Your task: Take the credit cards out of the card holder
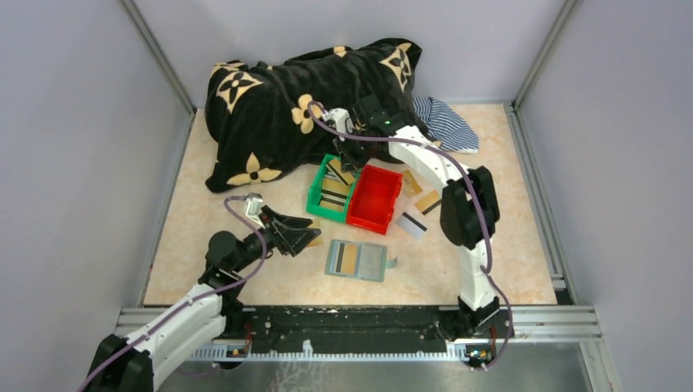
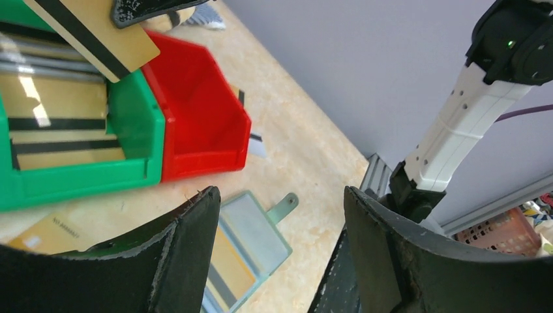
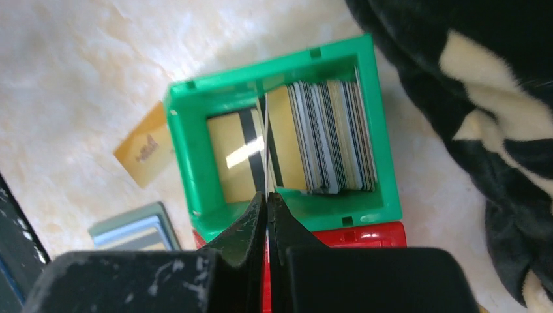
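Black plush blanket (image 1: 278, 114) with tan flowers fills the upper middle of the top view, and a striped cloth (image 1: 448, 122) lies at its right end. Below them is the pale table (image 1: 245, 278).

At the centre of the frame the green bin (image 1: 317, 200) and the red bin (image 1: 368, 219) stand side by side, touching. The right gripper (image 1: 350, 159) hangs over the green bin. In its wrist view the fingers (image 3: 251, 222) are almost together and pinch one gold card (image 3: 266, 150), seen edge-on. Many credit cards (image 3: 326, 137) stand packed in the right part of this bin.

The left gripper (image 1: 309, 237) is left of centre, well above the table, with its fingers (image 2: 195, 228) wide apart and nothing between them.

The card holder (image 1: 368, 261) lies open and flat, lower centre, just below the bins, with a gold striped card (image 1: 349, 259) in its left pocket.

Some loose cards (image 1: 413, 222) lie on the table right of the red bin. Another one (image 3: 145, 153) lies left of the green bin.
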